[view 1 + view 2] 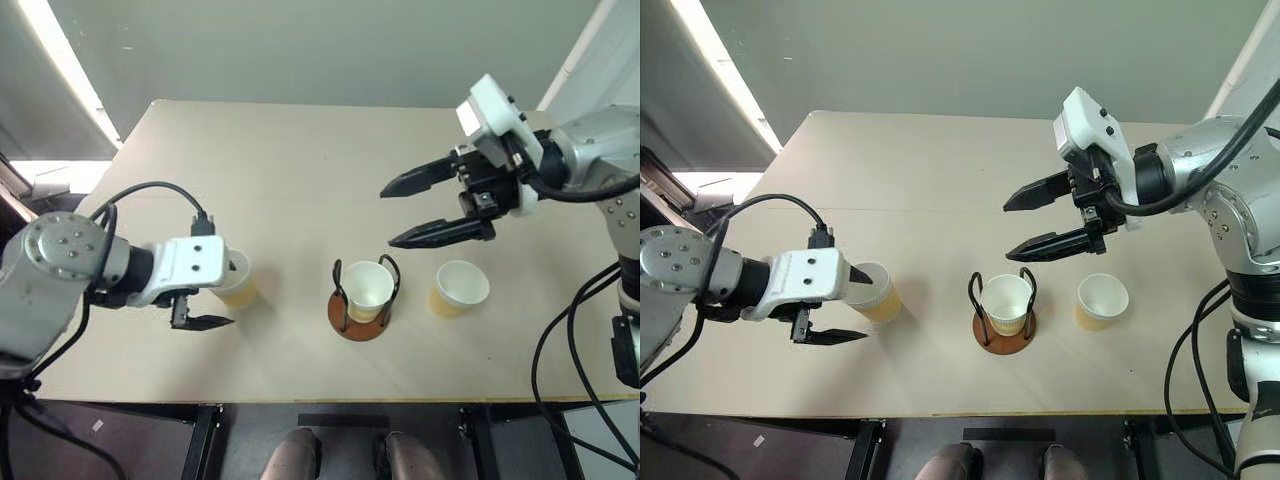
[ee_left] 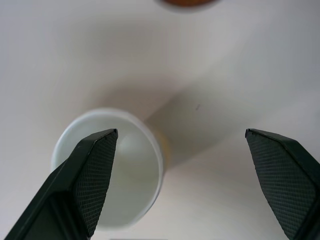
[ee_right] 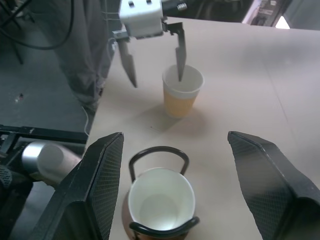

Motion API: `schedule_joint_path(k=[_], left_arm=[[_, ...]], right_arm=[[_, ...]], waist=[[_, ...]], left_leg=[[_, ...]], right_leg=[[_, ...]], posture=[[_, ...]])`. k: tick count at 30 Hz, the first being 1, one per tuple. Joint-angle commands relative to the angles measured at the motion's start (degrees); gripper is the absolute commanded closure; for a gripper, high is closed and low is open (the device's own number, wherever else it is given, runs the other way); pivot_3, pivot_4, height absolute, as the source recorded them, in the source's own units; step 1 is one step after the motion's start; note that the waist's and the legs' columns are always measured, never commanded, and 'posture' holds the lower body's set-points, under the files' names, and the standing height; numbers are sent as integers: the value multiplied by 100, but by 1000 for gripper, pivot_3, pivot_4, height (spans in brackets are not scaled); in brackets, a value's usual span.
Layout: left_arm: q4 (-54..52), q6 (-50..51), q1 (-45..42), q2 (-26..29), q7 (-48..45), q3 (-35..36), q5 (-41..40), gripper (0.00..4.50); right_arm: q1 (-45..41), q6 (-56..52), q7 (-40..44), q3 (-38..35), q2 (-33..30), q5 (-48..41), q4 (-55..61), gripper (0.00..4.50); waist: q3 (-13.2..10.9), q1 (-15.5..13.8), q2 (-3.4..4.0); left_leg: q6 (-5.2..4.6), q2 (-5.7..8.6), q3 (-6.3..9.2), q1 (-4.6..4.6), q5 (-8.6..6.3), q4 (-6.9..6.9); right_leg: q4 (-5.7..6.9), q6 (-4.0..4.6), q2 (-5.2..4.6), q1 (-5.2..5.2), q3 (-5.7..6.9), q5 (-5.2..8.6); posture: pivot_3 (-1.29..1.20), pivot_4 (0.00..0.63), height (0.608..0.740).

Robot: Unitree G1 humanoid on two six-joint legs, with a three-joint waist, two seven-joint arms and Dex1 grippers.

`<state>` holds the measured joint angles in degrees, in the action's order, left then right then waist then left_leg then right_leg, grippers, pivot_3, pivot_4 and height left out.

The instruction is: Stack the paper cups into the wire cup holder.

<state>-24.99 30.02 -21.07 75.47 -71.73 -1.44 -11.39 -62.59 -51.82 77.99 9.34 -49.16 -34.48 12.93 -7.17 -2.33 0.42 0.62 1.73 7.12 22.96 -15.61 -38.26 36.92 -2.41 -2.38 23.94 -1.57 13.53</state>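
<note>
Three tan paper cups stand on the table. One cup (image 1: pixel 368 288) sits inside the wire cup holder (image 1: pixel 360 326), a brown disc with black wire loops, near the front middle. Another cup (image 1: pixel 460 288) stands just right of the holder. The last cup (image 1: pixel 238 280) is at the front left. My left gripper (image 1: pixel 228 293) is open at that cup, with one finger (image 3: pixel 180 60) over its mouth and the other (image 3: pixel 129 62) outside its wall. Open and empty, my right gripper (image 1: pixel 386 218) hangs in the air above and just behind the holder.
The beige table (image 1: pixel 300 170) has bare surface behind the cups. Its front edge runs close below the holder. Black cables trail from both arms at the left and right sides.
</note>
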Motion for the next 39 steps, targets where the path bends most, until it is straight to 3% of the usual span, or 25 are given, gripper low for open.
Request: schedule_joint_path(k=[1, 13, 16, 26, 27, 39], left_arm=[[-153, -85, 7, 45, 208, -88, 346, 105], [220, -432, -36, -309, 170, -602, 760, 105], [422, -594, -163, -389, -30, -678, 704, 694], [890, -552, -1407, -849, -858, -752, 162, 4316], [902, -520, -1542, -908, -936, -752, 84, 4471], [1144, 98, -3245, -1505, -1486, -920, -478, 4471]], right_arm=[[-69, 21, 13, -277, -90, -138, 34, 1083], [162, 214, -67, -481, -167, -299, 136, 1083], [332, 423, -22, -716, -164, -410, 185, 1035], [782, 677, -96, -1024, -312, -479, 199, 1035], [834, 708, -118, -1062, -328, -484, 210, 1035], [1428, 718, -241, -1611, -698, -850, 526, 1035]], waist=[[0, 1, 0], [0, 7, -1], [0, 6, -1], [1, 1, -2], [1, 3, -2], [1, 3, -2]], left_leg=[[1, -1, 0, -2, 0, 0], [12, -2, 1, 2, -6, 11], [13, -2, 1, 1, -7, 13], [13, -1, 2, 3, -7, 11], [13, -1, 1, 5, -7, 10], [11, -4, 2, 13, -6, 10]], right_leg=[[4, 5, 0, 0, 1, 3], [10, 8, 0, 4, 3, 5], [11, 8, 0, 4, 4, 5], [12, 7, -1, 3, 4, 4], [12, 7, -1, 3, 5, 4], [8, 1, 0, 2, 8, 1]], posture=[[0, 150, 740], [0, 150, 740], [0, 150, 740], [0, 150, 740], [0, 150, 740], [0, 150, 740]])
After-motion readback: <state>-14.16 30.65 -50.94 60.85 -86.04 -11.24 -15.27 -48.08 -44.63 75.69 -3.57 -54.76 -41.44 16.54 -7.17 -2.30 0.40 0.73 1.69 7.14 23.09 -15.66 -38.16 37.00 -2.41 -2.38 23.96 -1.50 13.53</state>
